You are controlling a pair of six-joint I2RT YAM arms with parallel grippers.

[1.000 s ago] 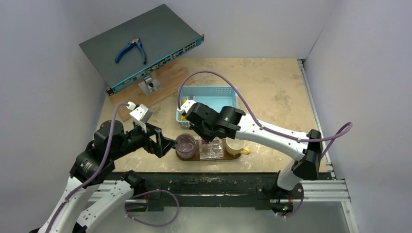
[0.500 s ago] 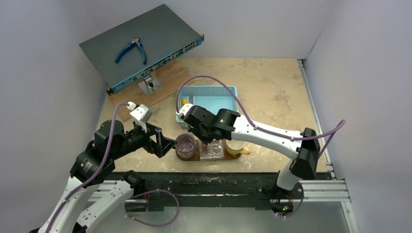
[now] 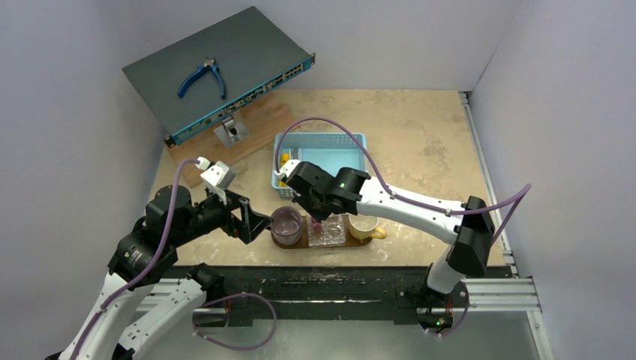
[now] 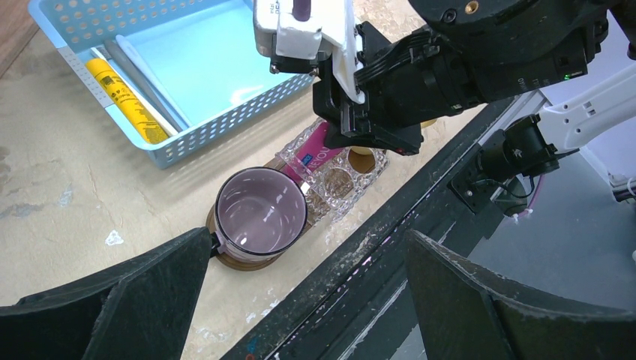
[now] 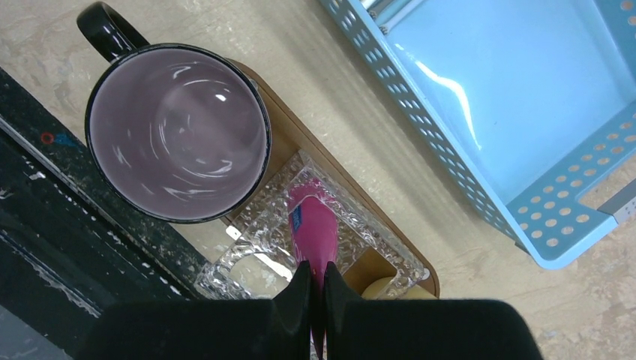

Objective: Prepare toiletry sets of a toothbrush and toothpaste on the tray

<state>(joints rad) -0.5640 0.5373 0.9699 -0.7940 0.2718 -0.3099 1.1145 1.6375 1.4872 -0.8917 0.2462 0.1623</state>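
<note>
My right gripper (image 5: 316, 271) is shut on the flat end of the magenta-pink toothpaste (image 5: 315, 229). The tube's other end reaches down into a clear glass holder (image 5: 255, 247) on the brown tray (image 5: 289, 142). From above, that gripper (image 3: 319, 220) hangs over the tray (image 3: 341, 246). The yellow-orange toothpaste (image 4: 126, 101) and a grey toothbrush (image 4: 146, 86) lie in the blue basket (image 4: 187, 67). My left gripper (image 4: 307, 234) stands open and empty, left of the tray, near the purple mug (image 4: 261, 214).
The purple mug (image 3: 286, 225) and a yellow cup (image 3: 364, 226) flank the glass holder on the tray. The blue basket (image 3: 321, 154) sits just behind it. At the back left, a grey network switch (image 3: 217, 71) carries blue pliers (image 3: 201, 77). The black table rail (image 3: 330, 281) runs along the front.
My right gripper has shifted slightly left and lower over the tray with the pink tube in it. The left arm has not moved.
</note>
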